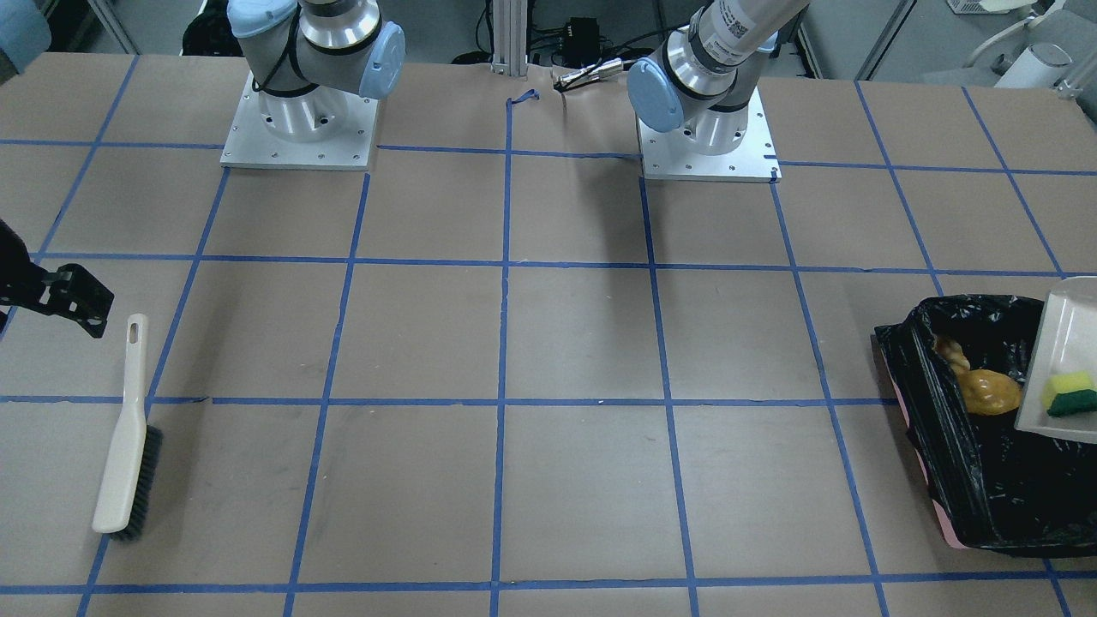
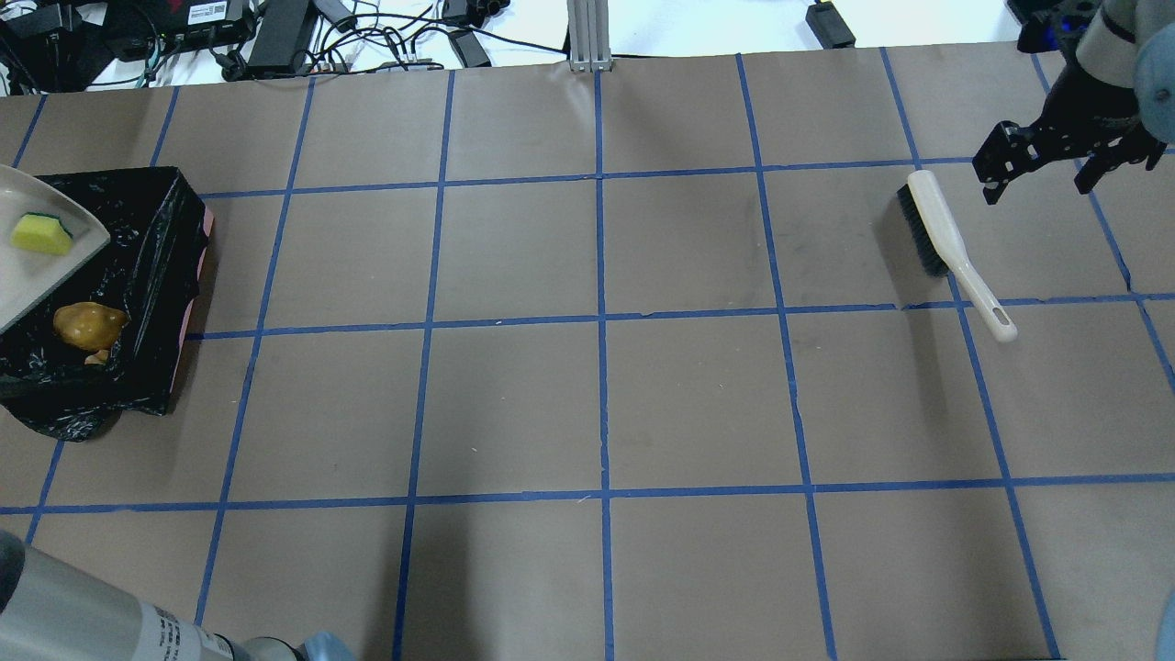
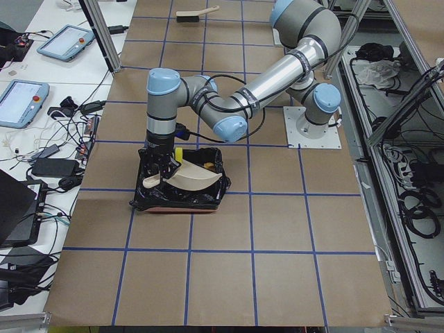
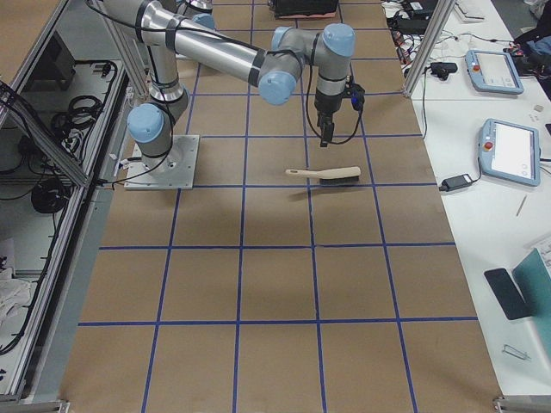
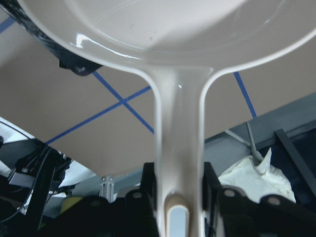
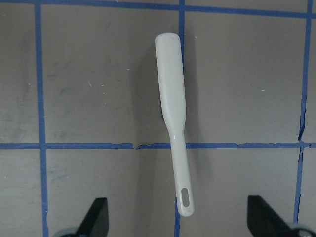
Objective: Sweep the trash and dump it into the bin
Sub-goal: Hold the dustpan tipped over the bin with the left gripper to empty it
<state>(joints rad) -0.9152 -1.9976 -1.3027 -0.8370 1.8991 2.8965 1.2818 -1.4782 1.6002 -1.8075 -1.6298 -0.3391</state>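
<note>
The dustpan (image 1: 1071, 334) runs off the frame edge in both table views, so the left gripper (image 5: 178, 200) on its handle falls outside them; its wrist view crops the fingers at the bottom. Ahead of that gripper, the bin is partly hidden by the dustpan. Ahead of the right gripper (image 6: 178, 217), where only fingertips show, the brush (image 6: 172, 98) hides nearly all its bristles.

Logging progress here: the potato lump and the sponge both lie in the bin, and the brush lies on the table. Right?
No: the sponge is on the dustpan over the bin; only the potato lump lies in the bin, as the overhead view shows. The brush does lie on the table.
</note>
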